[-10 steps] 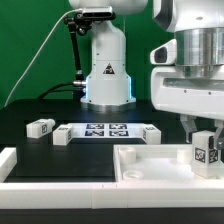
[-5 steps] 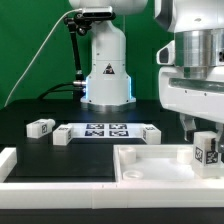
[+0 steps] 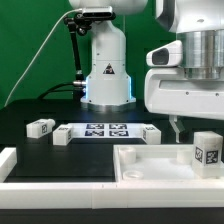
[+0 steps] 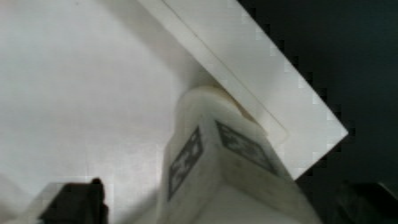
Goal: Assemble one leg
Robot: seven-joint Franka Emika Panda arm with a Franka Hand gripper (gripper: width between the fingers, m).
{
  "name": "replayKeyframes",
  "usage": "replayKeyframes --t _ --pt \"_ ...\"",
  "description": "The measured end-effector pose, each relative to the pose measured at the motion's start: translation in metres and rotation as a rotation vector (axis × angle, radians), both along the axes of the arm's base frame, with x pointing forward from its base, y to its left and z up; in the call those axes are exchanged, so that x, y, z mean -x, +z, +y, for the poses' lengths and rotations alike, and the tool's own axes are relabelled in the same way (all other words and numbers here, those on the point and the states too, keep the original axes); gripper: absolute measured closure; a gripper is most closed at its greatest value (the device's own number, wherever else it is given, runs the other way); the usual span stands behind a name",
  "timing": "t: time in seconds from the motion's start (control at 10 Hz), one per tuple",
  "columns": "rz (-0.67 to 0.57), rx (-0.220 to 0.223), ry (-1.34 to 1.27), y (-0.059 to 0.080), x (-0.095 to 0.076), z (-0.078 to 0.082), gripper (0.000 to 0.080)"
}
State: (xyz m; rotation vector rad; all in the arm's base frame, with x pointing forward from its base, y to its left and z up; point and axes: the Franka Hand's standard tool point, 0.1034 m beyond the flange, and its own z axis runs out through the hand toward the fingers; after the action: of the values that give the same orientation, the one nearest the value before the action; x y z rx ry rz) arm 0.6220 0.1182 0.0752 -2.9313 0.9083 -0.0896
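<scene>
A white leg (image 3: 207, 152) with a marker tag stands upright in the corner socket of the large white tray-like piece (image 3: 150, 167), at the exterior view's right. My gripper (image 3: 190, 126) hangs just above the leg and slightly toward the exterior view's left. Its fingers are apart and hold nothing. In the wrist view the leg (image 4: 222, 160) rises between the two dark fingertips (image 4: 75, 200), with a gap on each side. The tray surface (image 4: 89, 90) lies behind it.
Three more legs lie on the black table: two at the left (image 3: 41, 127) (image 3: 61, 134) and one (image 3: 152, 133) by the marker board (image 3: 105, 130). The robot base (image 3: 105, 75) stands behind. A white rail (image 3: 8, 160) runs along the front left.
My gripper has let go of the leg. The leg stays upright in the tray corner.
</scene>
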Motion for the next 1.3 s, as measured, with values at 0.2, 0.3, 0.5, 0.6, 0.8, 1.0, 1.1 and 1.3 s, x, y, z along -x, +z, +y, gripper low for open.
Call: replayKeyframes --t 0.2,0.3,0.5,0.6,0.8,1.0,1.1,1.3 --pt "-0.008 0.012 0.173 -0.0001 0.0005 0.0022 0.0151" --pt "-0.013 0.027 0.29 -0.0003 0.001 0.0046 0.0151" --pt "-0.021 0.06 0.54 0.0008 0.0005 0.007 0.0151" --pt "-0.024 0.075 0.647 0.0016 -0.0002 0.0068 0.0151" --pt "-0.027 0.096 0.789 0.0013 -0.0005 0.0037 0.0151" --pt "-0.026 0.1 0.797 0.0012 -0.0006 0.0028 0.0407" --pt "-0.025 0.099 0.788 0.0011 -0.0006 0.0028 0.0407" --pt "-0.026 0.097 0.762 0.001 -0.0006 0.0028 0.051"
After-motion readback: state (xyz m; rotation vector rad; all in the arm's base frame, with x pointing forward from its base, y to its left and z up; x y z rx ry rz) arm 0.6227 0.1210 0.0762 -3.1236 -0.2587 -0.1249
